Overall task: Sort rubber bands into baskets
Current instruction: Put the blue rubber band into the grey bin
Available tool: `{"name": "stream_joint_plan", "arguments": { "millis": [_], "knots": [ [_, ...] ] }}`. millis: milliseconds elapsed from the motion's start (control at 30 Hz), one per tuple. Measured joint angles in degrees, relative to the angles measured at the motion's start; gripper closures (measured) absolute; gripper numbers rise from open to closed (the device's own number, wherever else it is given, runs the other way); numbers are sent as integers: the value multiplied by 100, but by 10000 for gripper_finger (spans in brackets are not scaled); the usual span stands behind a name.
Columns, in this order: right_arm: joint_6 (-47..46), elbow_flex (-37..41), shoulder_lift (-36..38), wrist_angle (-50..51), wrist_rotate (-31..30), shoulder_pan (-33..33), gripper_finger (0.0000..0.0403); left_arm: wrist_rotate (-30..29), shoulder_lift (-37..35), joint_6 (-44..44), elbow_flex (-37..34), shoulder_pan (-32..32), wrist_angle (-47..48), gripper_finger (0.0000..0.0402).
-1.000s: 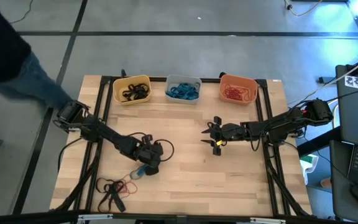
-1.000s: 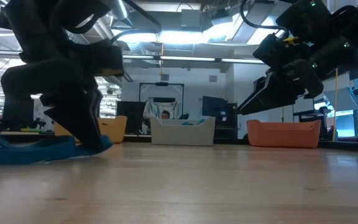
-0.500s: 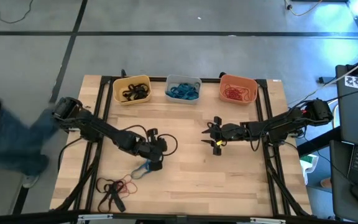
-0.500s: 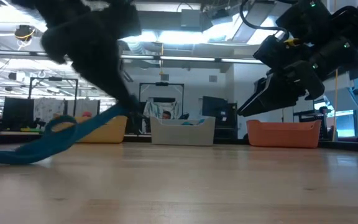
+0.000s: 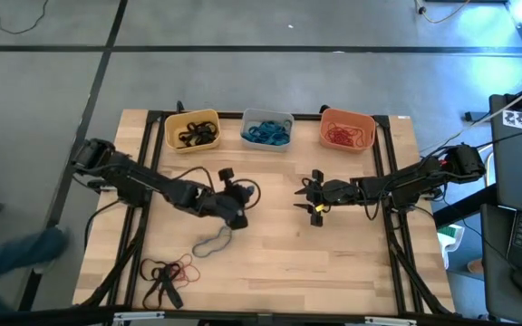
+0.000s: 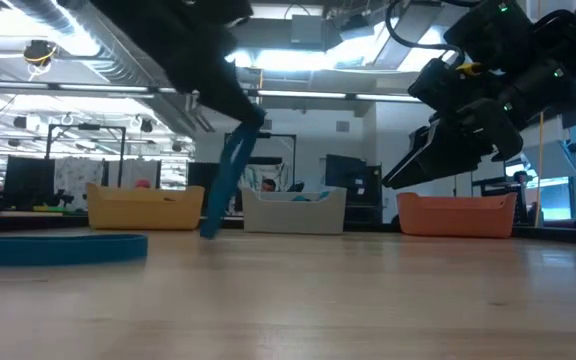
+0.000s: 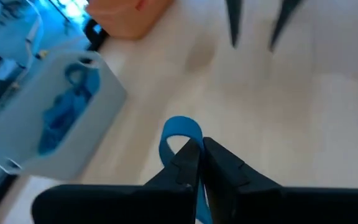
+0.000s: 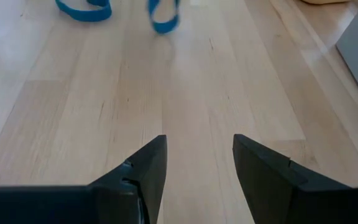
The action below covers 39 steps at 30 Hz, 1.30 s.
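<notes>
My left gripper (image 5: pixel 236 215) is shut on a blue rubber band (image 6: pixel 223 185) over the table's middle left, short of the pale grey basket (image 5: pixel 266 129), which holds blue bands. A second blue band (image 5: pixel 211 242) lies flat on the table nearer the front. The yellow basket (image 5: pixel 192 130) holds black bands and the orange basket (image 5: pixel 347 129) holds red-orange ones. My right gripper (image 5: pixel 314 199) is open and empty above the table's middle right. My left gripper pinches the blue rubber band between its two shut fingers (image 7: pixel 188 163). A short loop (image 7: pixel 180 132) of the band sticks out past the fingertips. The rest hangs down below the fingers as a slack strip (image 6: pixel 218 205), its lower end close over the table.
A heap of black and red-orange bands (image 5: pixel 166 272) lies near the table's front left corner. Black frame rails (image 5: pixel 148 172) run along both sides of the table. Bare wood lies between the two grippers and toward the front.
My left gripper has risen from the table and gone toward the far edge and right, toward the grey basket, staying shut. The blue band came up with it, first trailing on the table, now hanging below the fingers. The other blue band stayed on the table.
</notes>
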<state>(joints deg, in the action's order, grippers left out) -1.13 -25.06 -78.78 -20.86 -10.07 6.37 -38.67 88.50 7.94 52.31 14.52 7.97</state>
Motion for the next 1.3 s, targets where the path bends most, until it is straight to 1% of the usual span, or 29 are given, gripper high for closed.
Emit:
{"name": "stream_joint_plan", "arguments": {
  "millis": [267,467,567,700,833,1000,1133,1300],
  "knots": [
    [-4,0,-1,9,2,2,220,-45,3,-1010,-2,-595,-866,387],
    [-13,0,0,9,4,2,220,-47,1,-1607,-2,-1204,-1449,386],
    [-13,0,0,9,9,2,220,-7,35,-1648,-2,-1513,-1792,386],
    [-13,0,0,9,11,2,220,303,106,-1704,-8,-1935,-2217,386],
    [-13,0,-1,12,13,2,220,650,208,-2058,-7,-2360,-2686,386],
    [-13,2,-2,55,15,0,220,669,354,-2294,-7,-2861,-3262,386],
    [-13,2,-2,68,15,0,220,674,436,-2283,-7,-3237,-3530,386],
    [-13,2,-2,118,15,0,220,860,573,-1913,-7,-3681,-3566,386]
  ]
}}
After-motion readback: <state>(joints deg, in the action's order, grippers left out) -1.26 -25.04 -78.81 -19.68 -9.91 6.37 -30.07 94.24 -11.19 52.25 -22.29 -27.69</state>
